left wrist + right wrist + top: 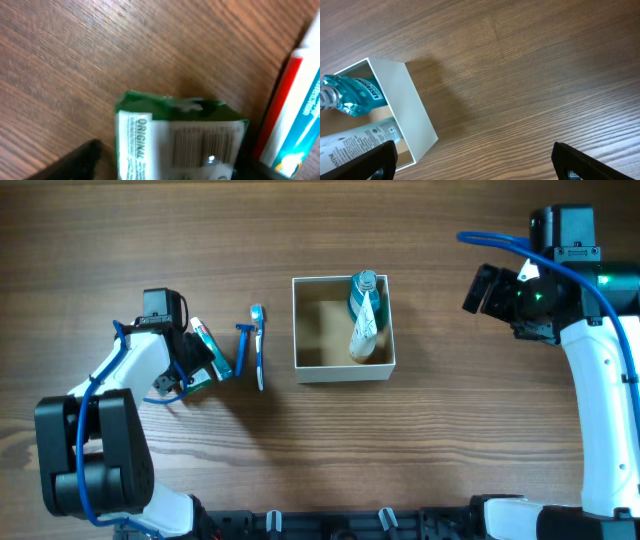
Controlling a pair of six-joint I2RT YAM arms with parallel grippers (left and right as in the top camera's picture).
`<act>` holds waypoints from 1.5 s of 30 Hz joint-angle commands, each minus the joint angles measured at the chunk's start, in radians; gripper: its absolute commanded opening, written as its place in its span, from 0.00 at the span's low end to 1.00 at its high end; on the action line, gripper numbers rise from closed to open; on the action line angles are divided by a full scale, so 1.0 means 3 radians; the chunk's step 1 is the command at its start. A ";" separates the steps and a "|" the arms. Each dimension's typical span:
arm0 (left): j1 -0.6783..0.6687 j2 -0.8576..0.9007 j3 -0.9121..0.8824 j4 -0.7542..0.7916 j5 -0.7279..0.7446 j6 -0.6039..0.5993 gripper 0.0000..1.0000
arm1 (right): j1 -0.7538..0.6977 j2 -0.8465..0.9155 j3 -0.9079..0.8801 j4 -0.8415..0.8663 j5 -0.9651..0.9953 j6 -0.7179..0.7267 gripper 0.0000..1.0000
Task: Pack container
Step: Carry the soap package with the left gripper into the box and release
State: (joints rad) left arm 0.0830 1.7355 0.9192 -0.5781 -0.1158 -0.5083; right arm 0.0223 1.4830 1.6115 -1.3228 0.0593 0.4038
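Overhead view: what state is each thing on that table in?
container: open, partly packed.
teal bottle: inside it.
white tube: inside it.
green packet: between the fingers of the left gripper, grip unclear.
toothpaste tube: beside the packet.
blue toothbrush: lying on the table.
right gripper: open, empty.

A robotics lab bench is indicated: a left arm (95, 450) and right arm (600, 410), blue-cabled, are mounted at the near edge of the wood-grain table (430, 440).
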 commanded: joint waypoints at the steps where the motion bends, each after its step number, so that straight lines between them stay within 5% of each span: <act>1: 0.0001 0.0164 -0.0053 0.0072 -0.0028 0.0023 0.60 | -0.0014 0.0025 0.0017 0.0010 -0.0024 0.0052 1.00; 5: 0.0000 0.0053 -0.0001 0.0013 0.0015 0.0033 0.39 | -0.0014 0.0025 0.0017 0.0010 -0.0024 0.0053 1.00; 11: 0.0000 -0.0277 0.0114 -0.0140 0.0528 0.0200 0.33 | -0.0014 0.0025 0.0017 0.0011 -0.0024 0.0053 1.00; 20: -0.0062 -0.1137 0.0117 -0.0374 0.0928 0.0198 0.35 | -0.0014 0.0025 0.0017 0.0010 -0.0024 0.0053 1.00; 26: -0.0744 -0.1516 0.0117 -0.0165 0.1216 0.0201 0.36 | -0.0014 0.0025 0.0015 0.0010 -0.0024 0.0053 1.00; 34: -0.1881 -0.1228 0.0117 0.0804 0.0790 0.0375 0.46 | -0.0014 0.0025 0.0015 0.0011 -0.0024 0.0053 1.00; 45: -0.2019 -0.0437 0.0117 0.1600 0.0587 0.0375 0.51 | -0.0014 0.0025 0.0015 0.0013 -0.0024 0.0053 1.00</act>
State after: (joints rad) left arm -0.5175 1.5726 0.9363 -0.1291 0.0795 -0.4122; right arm 0.0223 1.4830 1.6115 -1.3220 0.0597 0.4042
